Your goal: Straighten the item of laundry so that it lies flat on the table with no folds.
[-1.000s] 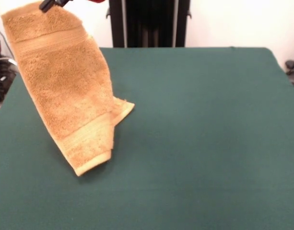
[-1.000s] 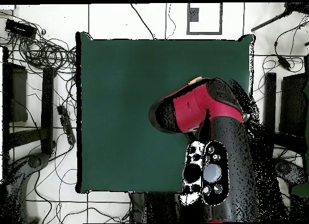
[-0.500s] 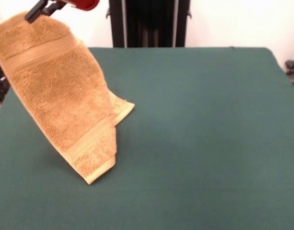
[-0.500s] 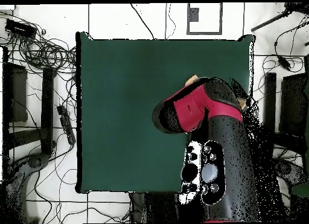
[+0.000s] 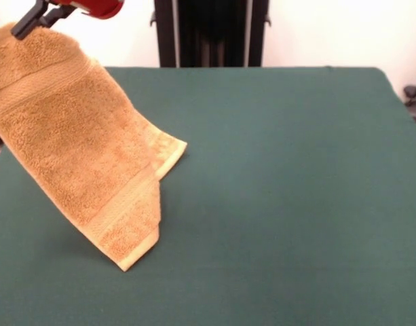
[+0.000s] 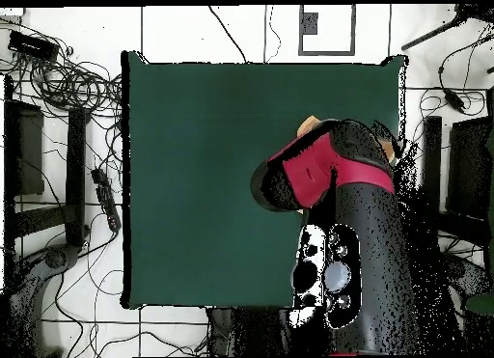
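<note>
The black gripper [image 5: 28,20] on the red and black arm [image 6: 333,195] is clamped on the top edge of the small orange-tan terry-cloth towel [image 5: 75,146]. The towel hangs slanting over the dark green felt-covered table [image 5: 275,176], its lowest corner on the felt. Behind that hanging sheet a second corner lies flat on the table.

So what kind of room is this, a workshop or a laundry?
Most likely a robotics lab, not a laundry. A red and black robot arm reaches over a green cloth-covered table, lifting a single orange towel in its gripper, and loose cables sprawl across the tiled floor around it.
</note>
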`<action>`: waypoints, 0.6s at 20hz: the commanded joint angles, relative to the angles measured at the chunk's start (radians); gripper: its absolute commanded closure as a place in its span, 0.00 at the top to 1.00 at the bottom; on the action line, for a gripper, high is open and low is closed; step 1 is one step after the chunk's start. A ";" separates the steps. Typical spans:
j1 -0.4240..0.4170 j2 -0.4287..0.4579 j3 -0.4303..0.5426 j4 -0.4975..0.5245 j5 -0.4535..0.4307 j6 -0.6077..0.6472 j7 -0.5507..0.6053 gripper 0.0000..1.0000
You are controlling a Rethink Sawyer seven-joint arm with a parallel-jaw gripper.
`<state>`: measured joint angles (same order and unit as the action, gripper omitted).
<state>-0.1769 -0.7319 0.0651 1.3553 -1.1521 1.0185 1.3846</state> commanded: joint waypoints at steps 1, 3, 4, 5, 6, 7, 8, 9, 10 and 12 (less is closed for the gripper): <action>0.006 0.035 0.095 -0.007 -0.048 -0.062 -0.372 0.00; 0.009 0.032 0.090 -0.007 -0.051 -0.064 -0.381 0.00; 0.011 0.033 0.087 -0.006 -0.050 -0.064 -0.377 0.00; 0.011 0.033 0.085 -0.008 -0.051 -0.066 -0.371 0.00; 0.012 0.034 0.083 -0.008 -0.051 -0.069 -0.367 0.00; 0.011 0.034 0.082 -0.011 -0.050 -0.068 -0.373 0.00; 0.011 0.033 0.082 -0.011 -0.049 -0.069 -0.374 0.00; 0.010 0.031 0.082 -0.013 -0.049 -0.070 -0.386 0.00; 0.010 0.029 0.082 -0.014 -0.050 -0.072 -0.395 0.00; 0.007 0.023 0.081 -0.014 -0.049 -0.077 -0.411 0.00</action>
<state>-0.1769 -0.7349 0.0651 1.3437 -1.1603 1.0004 1.2801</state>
